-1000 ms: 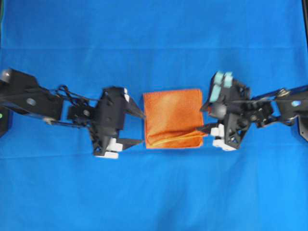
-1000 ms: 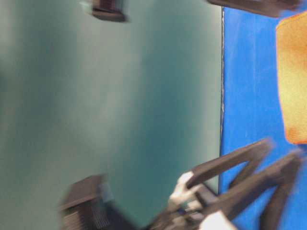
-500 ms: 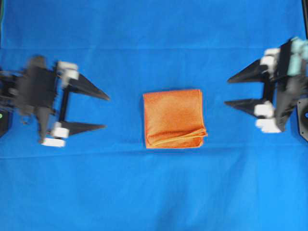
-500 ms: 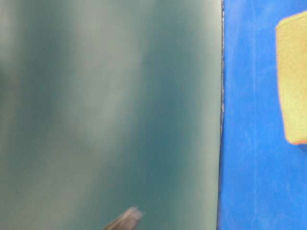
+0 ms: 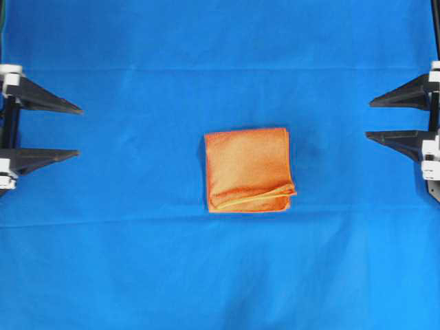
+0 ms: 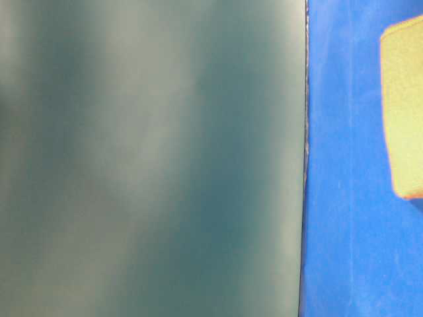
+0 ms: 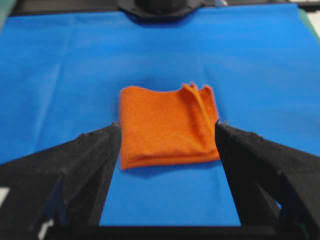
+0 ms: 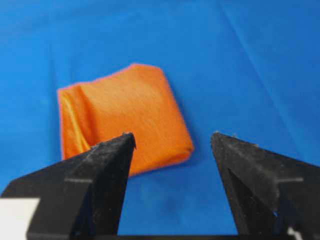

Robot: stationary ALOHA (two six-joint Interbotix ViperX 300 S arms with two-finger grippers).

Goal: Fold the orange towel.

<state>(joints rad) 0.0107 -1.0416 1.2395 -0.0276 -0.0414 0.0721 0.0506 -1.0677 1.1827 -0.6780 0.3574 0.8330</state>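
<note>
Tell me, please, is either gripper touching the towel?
Apart. The overhead view shows the left gripper and right gripper at opposite edges, jaws open, with bare blue cloth between each and the towel.

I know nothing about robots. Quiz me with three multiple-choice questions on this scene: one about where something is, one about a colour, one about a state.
1. Where does the bright orange fuzzy microfibre towel lie in the overhead view?
A. At the middle of the blue cloth-covered table
B. Against the left edge
C. Between the right jaws

2. What colour is the cloth under the towel?
A. Green
B. Blue
C. White

3. How is the towel now?
A. Spread out flat in one layer
B. Hanging in the air
C. Folded into a small layered square

Answers:
1 A: it sits midway between the left gripper and right gripper, apart from both.
2 B: blue surrounds it on every side.
3 C: stacked layer edges show along one side, and both pairs of jaws stand open and empty.
</note>
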